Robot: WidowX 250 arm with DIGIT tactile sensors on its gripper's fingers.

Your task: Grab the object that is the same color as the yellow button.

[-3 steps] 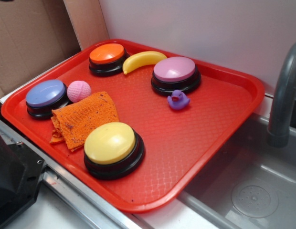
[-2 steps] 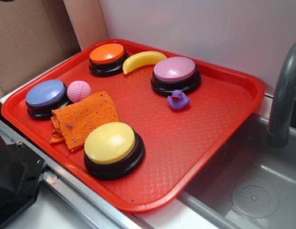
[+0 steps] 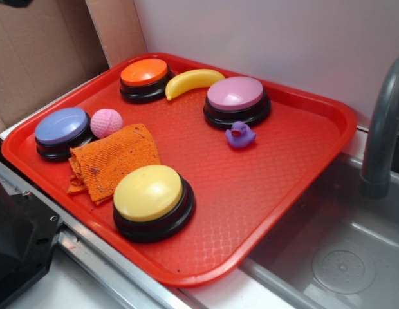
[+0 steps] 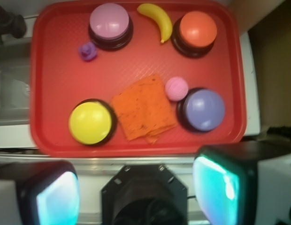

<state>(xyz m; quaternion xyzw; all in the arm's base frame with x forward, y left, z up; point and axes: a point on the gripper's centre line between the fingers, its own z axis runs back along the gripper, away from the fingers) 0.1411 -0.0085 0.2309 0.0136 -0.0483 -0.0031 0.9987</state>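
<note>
The robot's hand is hovering high above the near edge of the red plastic tray, looking straight down; its two pale finger pads are standing wide apart with nothing between them, so the hand is open and empty. In the exterior view only a dark sliver of it is showing, at the top left corner.

The small curved yellow plastic banana is lying flat at the far side of the tray, around twelve o'clock in the wrist view, tucked between the orange-topped dome button and the pink-topped dome button. It is lying very close to the orange one's black base, possibly touching it, though the wrist view is too soft to settle that. The pale yellow dome button, whose colour it is matching, is sitting well apart at about seven o'clock.

Also on the tray are a crumpled orange cloth, a pink textured ball, a blue-violet dome button and a small purple rubber duck. A grey metal sink is lying beside the tray.

Judging from this, the reach has not started: the hand is sitting back to survey, and will need to cross the tray and come down between the two buttons crowding the banana.
</note>
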